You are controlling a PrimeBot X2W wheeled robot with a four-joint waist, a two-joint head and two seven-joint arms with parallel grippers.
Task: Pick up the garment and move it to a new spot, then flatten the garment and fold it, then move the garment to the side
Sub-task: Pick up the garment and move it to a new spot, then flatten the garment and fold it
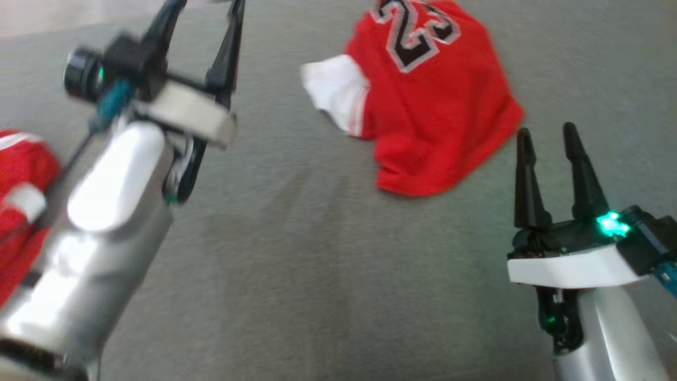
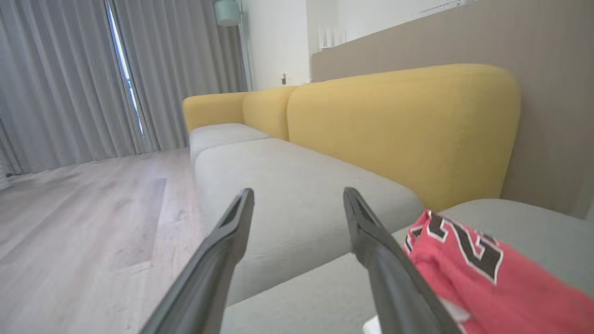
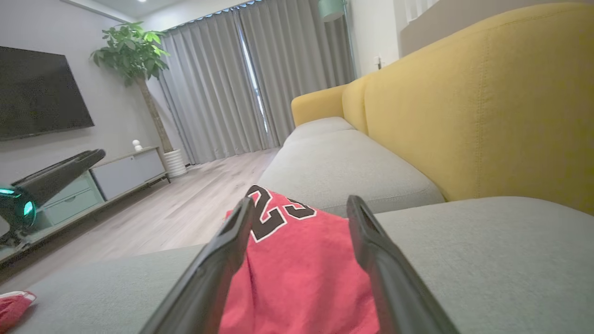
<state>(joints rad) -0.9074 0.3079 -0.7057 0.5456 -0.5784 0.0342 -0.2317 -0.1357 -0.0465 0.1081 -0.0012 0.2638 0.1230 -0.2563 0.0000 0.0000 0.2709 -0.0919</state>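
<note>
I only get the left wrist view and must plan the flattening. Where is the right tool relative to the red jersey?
Observer: In the head view the right tool is open and holds nothing. Its fingertips are close to the lower right corner of the red jersey.
Operator: Apart from the number, is the jersey all red?
Observer: No. A white sleeve with red stripes sticks out on its left side.
Operator: Is anything else on the cushion?
Observer: Yes. A second red-and-white garment lies on the grey seat cushion, at the head view's left edge.
</note>
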